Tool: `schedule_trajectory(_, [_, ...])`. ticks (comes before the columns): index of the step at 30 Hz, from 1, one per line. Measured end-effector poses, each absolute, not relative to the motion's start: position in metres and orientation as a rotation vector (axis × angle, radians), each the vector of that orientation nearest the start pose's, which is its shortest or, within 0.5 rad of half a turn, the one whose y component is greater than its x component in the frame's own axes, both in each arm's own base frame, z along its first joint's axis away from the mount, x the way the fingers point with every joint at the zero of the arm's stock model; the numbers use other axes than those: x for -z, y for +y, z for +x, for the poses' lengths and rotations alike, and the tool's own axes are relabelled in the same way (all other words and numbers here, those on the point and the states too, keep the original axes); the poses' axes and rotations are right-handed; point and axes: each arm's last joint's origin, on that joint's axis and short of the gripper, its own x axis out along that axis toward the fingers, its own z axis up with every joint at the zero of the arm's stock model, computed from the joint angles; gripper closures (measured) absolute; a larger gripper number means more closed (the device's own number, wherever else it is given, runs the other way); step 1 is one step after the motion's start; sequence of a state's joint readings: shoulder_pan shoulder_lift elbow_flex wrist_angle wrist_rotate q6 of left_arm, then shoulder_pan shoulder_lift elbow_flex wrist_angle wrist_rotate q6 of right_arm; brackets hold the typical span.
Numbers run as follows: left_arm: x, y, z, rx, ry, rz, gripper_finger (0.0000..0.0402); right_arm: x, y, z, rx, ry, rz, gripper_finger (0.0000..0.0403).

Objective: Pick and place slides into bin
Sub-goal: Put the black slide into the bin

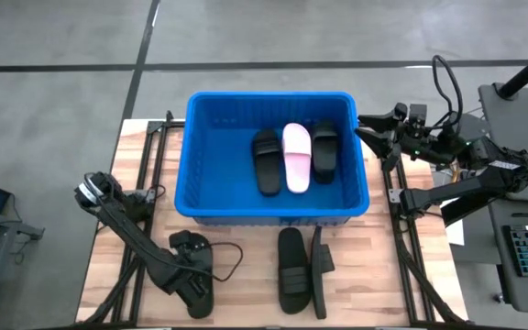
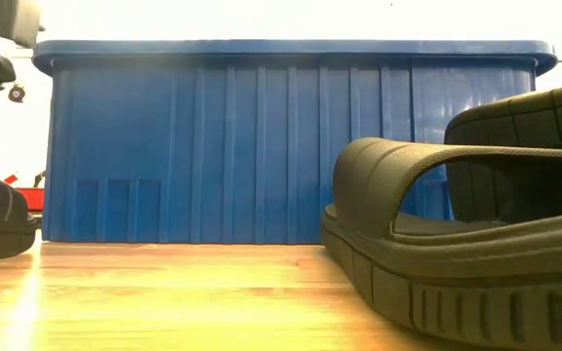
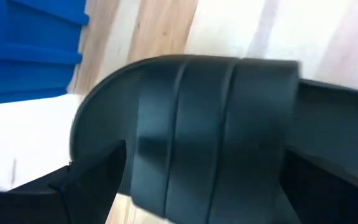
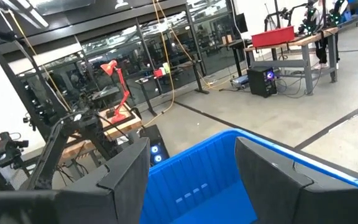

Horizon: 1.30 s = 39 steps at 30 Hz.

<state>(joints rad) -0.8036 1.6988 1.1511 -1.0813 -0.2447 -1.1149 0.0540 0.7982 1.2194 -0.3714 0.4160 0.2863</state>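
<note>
Slides lie lengthwise front-to-back in bin; left tool spread wide over a black slide.

The matte black rubber slide fills the left wrist view, blurred; the dark left gripper's fingertips are hidden over it.

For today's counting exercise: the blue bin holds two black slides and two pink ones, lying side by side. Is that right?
Not quite. The high view shows the bin holding two black slides but only one pink slide, lying between them, side by side.
</note>
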Motion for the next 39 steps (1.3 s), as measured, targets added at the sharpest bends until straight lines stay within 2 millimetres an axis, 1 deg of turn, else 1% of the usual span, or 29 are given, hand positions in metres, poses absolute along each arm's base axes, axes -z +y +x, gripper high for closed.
schedule_trajectory(3, [-0.179,-0.206,0.209,-0.402,1.421,-0.053,0.0022,-0.452,-0.005,0.129,0.353,-0.099,0.288,0.0177])
schedule_trajectory(6, [-0.174,-0.209,0.212,-0.413,1.431,-0.039,0.0029,-0.453,-0.005,0.128,0.352,-0.103,0.288,0.0177])
schedule_trajectory(8, [-0.171,-0.21,0.212,-0.419,1.437,-0.031,0.0045,-0.453,-0.005,0.126,0.352,-0.108,0.289,0.0177])
schedule_trajectory(10, [-0.17,-0.21,0.213,-0.422,1.435,-0.027,0.0071,-0.454,-0.005,0.125,0.351,-0.112,0.29,0.0177])
schedule_trajectory(13, [-0.17,-0.209,0.213,-0.425,1.431,-0.027,0.0123,-0.454,-0.005,0.124,0.351,-0.115,0.291,0.0177])
schedule_trajectory(16, [-0.169,-0.207,0.213,-0.442,1.433,-0.015,0.0189,-0.455,-0.005,0.121,0.349,-0.123,0.293,0.0177])
schedule_trajectory(20, [-0.169,-0.205,0.214,-0.418,1.475,-0.018,0.0296,-0.455,-0.005,0.12,0.349,-0.127,0.294,0.0177])
schedule_trajectory(23, [-0.175,-0.203,0.214,-0.356,1.516,-0.011,0.0376,-0.455,-0.005,0.12,0.35,-0.124,0.292,0.0177])
schedule_trajectory(24, [-0.179,-0.202,0.214,-0.333,1.518,-0.023,0.0388,-0.455,-0.005,0.12,0.35,-0.124,0.292,0.0177])
schedule_trajectory(28, [-0.205,-0.195,0.216,-0.252,1.502,-0.078,0.0396,-0.455,-0.005,0.12,0.349,-0.126,0.292,0.0177])
schedule_trajectory(30, [-0.223,-0.189,0.218,-0.204,1.46,-0.127,0.0398,-0.455,-0.005,0.12,0.349,-0.126,0.292,0.0177])
schedule_trajectory(32, [-0.248,-0.181,0.219,-0.139,1.405,-0.191,0.0399,-0.456,-0.005,0.119,0.349,-0.129,0.293,0.0177])
schedule_trajectory(35, [-0.287,-0.169,0.223,-0.062,1.246,-0.29,0.04,-0.456,-0.005,0.117,0.348,-0.133,0.293,0.0177])
schedule_trajectory(37, [-0.312,-0.159,0.229,0.001,1.094,-0.37,0.04,-0.456,-0.005,0.116,0.348,-0.136,0.294,0.0177])
schedule_trajectory(39, [-0.338,-0.147,0.234,0.021,0.924,-0.431,0.04,-0.456,-0.005,0.115,0.348,-0.137,0.289,0.0177])
